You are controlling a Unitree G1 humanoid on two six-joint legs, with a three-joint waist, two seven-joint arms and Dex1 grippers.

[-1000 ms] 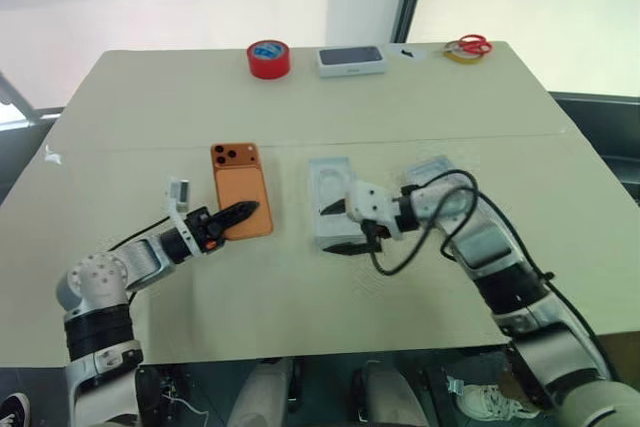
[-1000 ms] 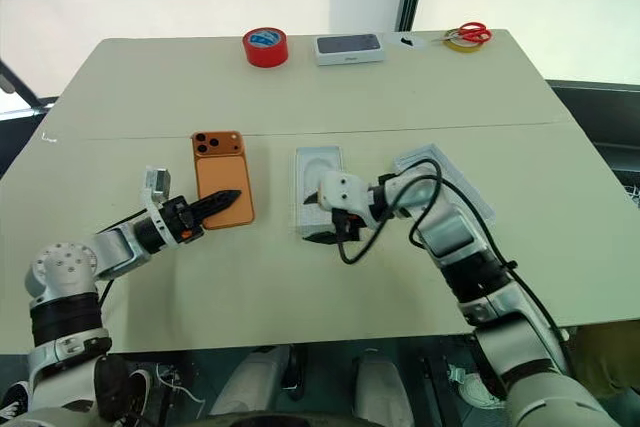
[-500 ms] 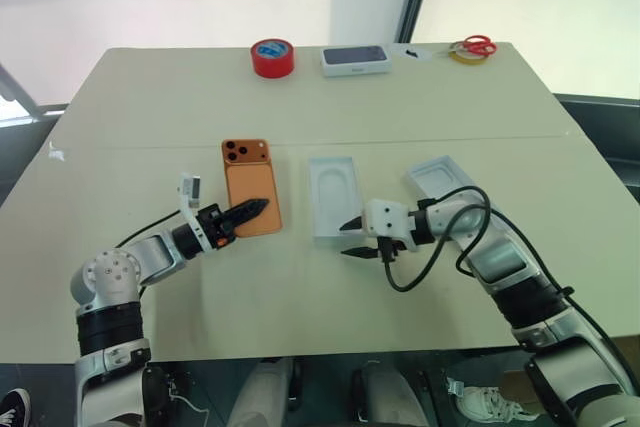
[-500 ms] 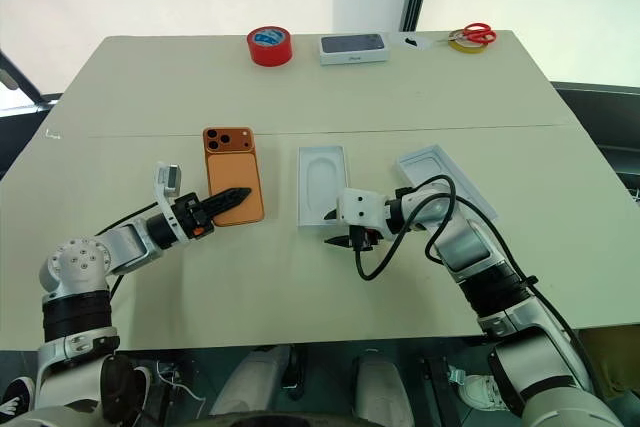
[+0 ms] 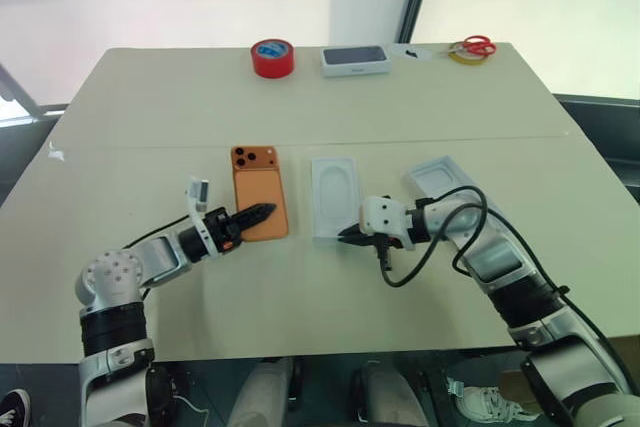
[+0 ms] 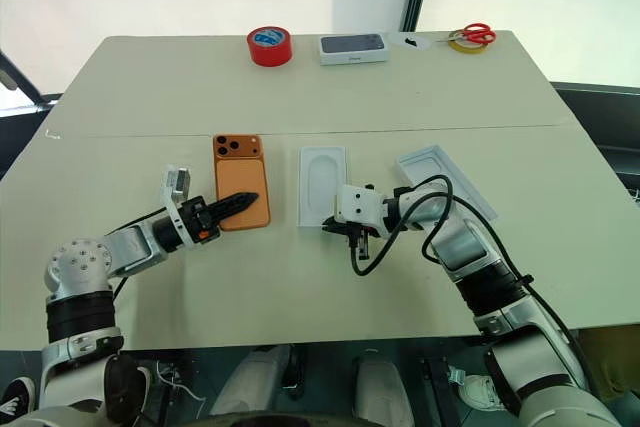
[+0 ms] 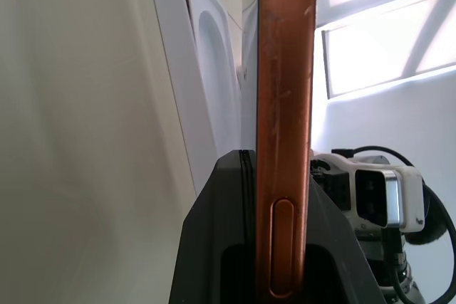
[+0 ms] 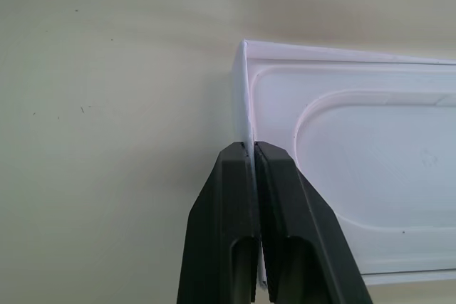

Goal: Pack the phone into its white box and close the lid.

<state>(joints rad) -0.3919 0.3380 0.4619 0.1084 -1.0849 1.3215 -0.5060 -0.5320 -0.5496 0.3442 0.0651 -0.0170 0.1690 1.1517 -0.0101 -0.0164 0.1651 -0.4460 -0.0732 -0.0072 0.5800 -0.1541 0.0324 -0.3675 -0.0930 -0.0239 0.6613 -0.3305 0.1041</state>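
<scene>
The orange phone (image 5: pixel 259 190) lies lenses-away left of centre. My left gripper (image 5: pixel 258 213) is shut on its near end; in the left wrist view the phone's edge (image 7: pixel 285 105) stands between the black fingers (image 7: pixel 221 247). Just right of it lies the white box (image 5: pixel 318 199) with a white moulded insert inside. My right gripper (image 5: pixel 348 234) is shut on the box's near wall near the middle, where the thin wall (image 8: pixel 242 90) runs in between the fingertips (image 8: pixel 231 169). The lid (image 5: pixel 445 179) lies open side up behind my right forearm.
Along the table's far edge sit a red tape roll (image 5: pixel 272 57), a white box with a dark top (image 5: pixel 354 60), and red-handled scissors (image 5: pixel 470 46) by a yellow roll. A black cable (image 5: pixel 420 257) loops from my right wrist.
My right gripper has gone from open to shut on the white box's near wall. My left gripper keeps its hold on the phone and has barely moved.
</scene>
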